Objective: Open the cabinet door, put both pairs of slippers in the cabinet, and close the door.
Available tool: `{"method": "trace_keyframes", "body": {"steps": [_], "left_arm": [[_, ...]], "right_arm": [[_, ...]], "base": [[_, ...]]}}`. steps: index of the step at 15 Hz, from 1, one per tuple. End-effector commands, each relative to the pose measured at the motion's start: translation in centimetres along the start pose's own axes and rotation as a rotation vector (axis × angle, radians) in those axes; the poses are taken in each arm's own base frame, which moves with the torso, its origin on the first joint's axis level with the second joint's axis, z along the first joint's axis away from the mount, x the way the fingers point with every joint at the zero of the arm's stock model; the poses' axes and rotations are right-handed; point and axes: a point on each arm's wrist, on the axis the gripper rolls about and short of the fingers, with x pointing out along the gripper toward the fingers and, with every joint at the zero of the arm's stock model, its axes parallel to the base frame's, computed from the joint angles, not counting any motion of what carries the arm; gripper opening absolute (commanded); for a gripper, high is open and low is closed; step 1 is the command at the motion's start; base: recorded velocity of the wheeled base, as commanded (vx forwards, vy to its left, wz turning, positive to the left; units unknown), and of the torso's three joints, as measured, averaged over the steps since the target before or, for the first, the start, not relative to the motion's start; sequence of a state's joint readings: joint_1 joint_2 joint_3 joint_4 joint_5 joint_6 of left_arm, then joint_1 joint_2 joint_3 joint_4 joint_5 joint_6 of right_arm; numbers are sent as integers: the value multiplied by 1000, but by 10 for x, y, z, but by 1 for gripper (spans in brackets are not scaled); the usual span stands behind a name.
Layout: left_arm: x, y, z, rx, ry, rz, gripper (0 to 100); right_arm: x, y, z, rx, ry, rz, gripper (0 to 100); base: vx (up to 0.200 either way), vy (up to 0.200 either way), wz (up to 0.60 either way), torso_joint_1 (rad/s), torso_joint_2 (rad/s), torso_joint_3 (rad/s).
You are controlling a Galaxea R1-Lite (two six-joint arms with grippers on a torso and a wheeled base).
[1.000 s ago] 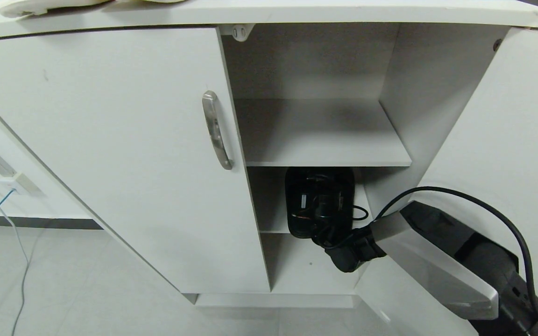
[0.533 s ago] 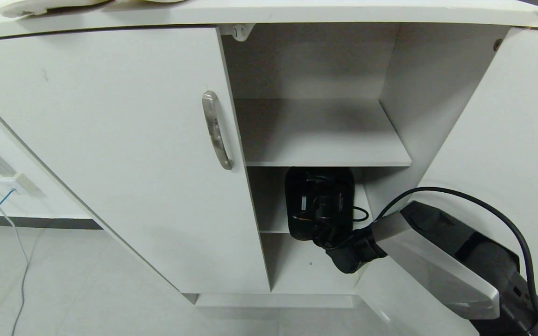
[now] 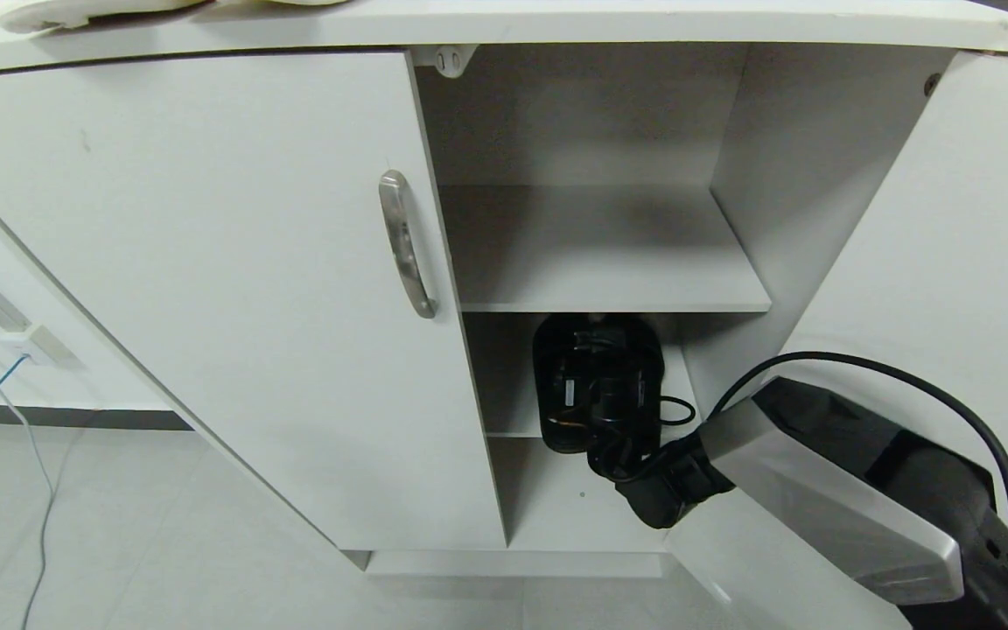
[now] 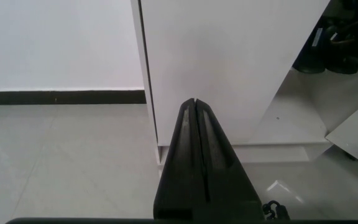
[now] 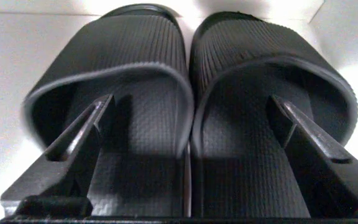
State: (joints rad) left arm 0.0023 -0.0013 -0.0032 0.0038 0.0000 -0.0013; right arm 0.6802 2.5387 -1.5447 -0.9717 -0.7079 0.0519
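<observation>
– Since the coming move turns on it, how do the black ribbed rubber slippers (image 3: 596, 376) lie in the head view?
– Side by side on the second shelf down of the white two-door cabinet (image 3: 784, 175), in its open right half. Their long axis runs front to back, toes to the rear wall. The right arm (image 3: 819, 499) enters from the front right, and its dark wrist meets the heels. The open right door (image 3: 950, 262) stands just beside that arm, and the white upper shelf board (image 3: 600, 254) lies above the pair. A pale soft pair of slippers (image 3: 75, 10) rests on the cabinet top, far left; the left arm is judged the nearer to it.
– Left wrist view?
– The left gripper (image 4: 194, 106) hangs low before the closed left door (image 4: 216, 56), near the grey tiled floor (image 4: 61, 162). Its fingers are pressed together on nothing.
– Right wrist view?
– The right gripper (image 5: 192, 99) has its fingers (image 5: 82, 134) spread wide, one under each strap, clamping nothing. The heels lie toward the wrist, toes ahead. Judgement: withdrawal must run straight back along the soles, or a finger may catch a strap and drag a slipper out.
</observation>
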Motion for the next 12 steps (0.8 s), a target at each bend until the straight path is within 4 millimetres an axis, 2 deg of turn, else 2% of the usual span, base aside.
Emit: {"method": "trace_keyframes", "body": {"steps": [1,5,7,9,12], "left_arm": [[0,0,0,0,2,1,0],[0,0,0,0,2,1,0],[0,0,0,0,2,-1,0],[0,0,0,0,2,1,0],[0,0,0,0,2,1,0]], "right_arm": [[-18,-2,14,0,0,18,100],[-56,-8,24,-13,15,59,100],[-89,-12,25,-18,21,103,100],[-115,-20,19,-44,47,137,100],[-136,-30,18,-40,43,160,100]], "base": [[0,0,0,0,0,0],[0,0,0,0,0,0],[0,0,0,0,0,0],[0,0,0,0,0,0],[0,0,0,0,0,0]]}}
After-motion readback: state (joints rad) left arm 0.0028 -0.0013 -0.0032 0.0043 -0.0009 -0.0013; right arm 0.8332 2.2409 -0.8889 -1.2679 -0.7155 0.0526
